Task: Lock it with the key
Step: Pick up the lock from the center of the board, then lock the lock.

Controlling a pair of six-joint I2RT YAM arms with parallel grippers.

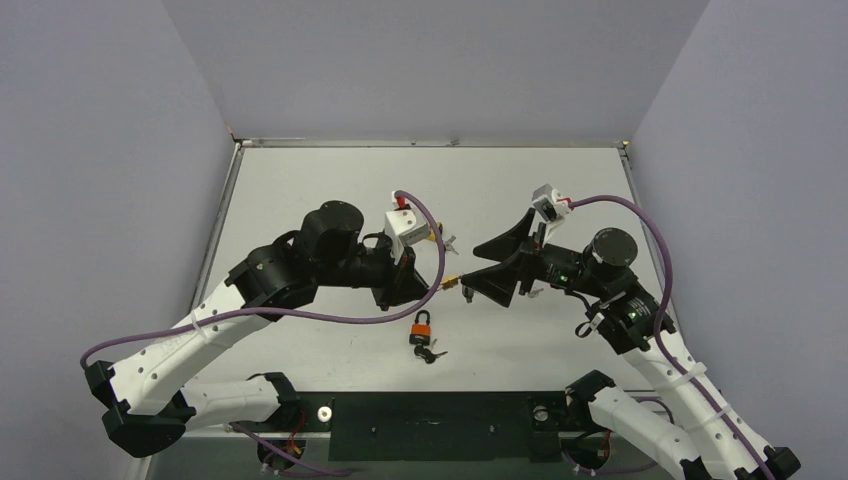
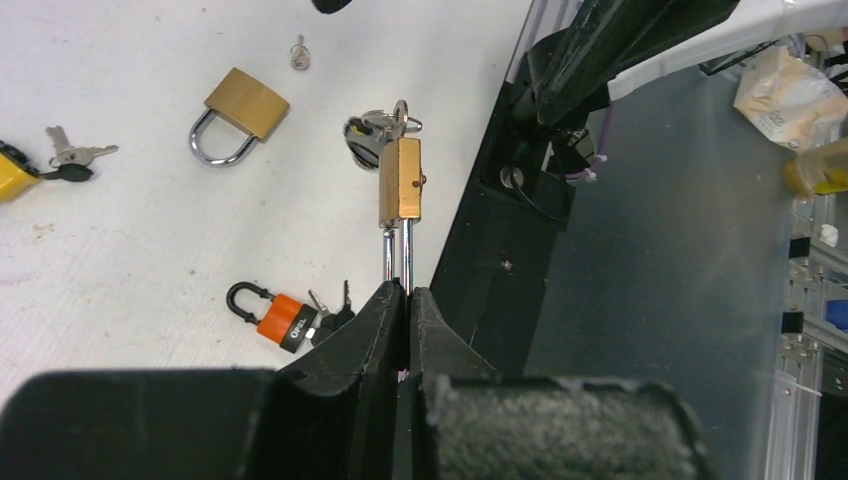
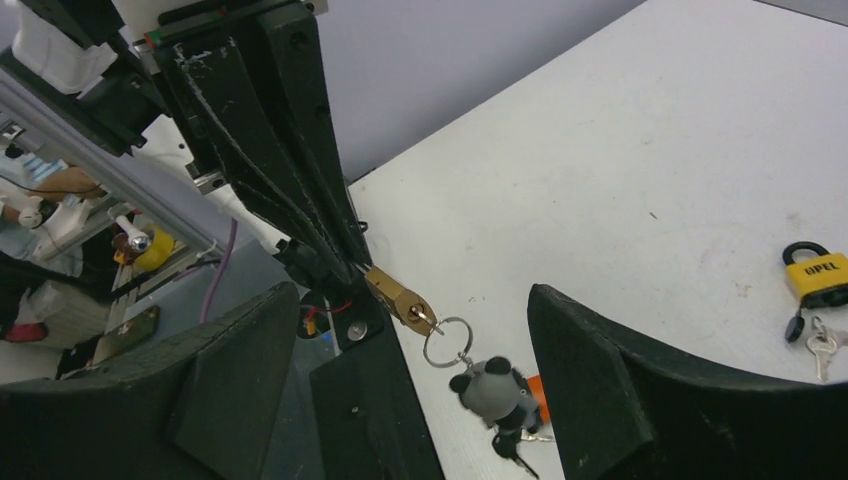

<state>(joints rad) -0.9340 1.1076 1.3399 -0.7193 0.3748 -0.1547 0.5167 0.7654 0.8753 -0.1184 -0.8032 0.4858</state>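
Well, the only writing I can read is OPEL, in black on the yellow padlock point(image 3: 820, 277) lying at the right edge of my right wrist view. The orange padlock point(image 2: 281, 317) near the front of the desk point(image 1: 300, 190) has print on its body too, but it is too small for me to make out. The brass padlock point(image 2: 400, 180) is up off the desk between the two arms: my left jaws are pinched tight on its shackle point(image 2: 407, 255), with the body pointing away from them. A key point(image 3: 424, 319) sits in its keyhole, blade hidden inside the body, and a ring point(image 3: 447, 340) and grey panda charm point(image 3: 490, 390) hang from it. My right jaws are spread wide and grip nothing; in the wrist view the padlock shows in the gap between the fingers point(image 3: 620, 390), touching neither. In the left wrist view a second brass padlock point(image 2: 240, 110) lies on the desk with loose keys point(image 2: 75, 155) near it, and the yellow one is cut off by the left edge. From the top camera the held padlock is only a small gold speck.
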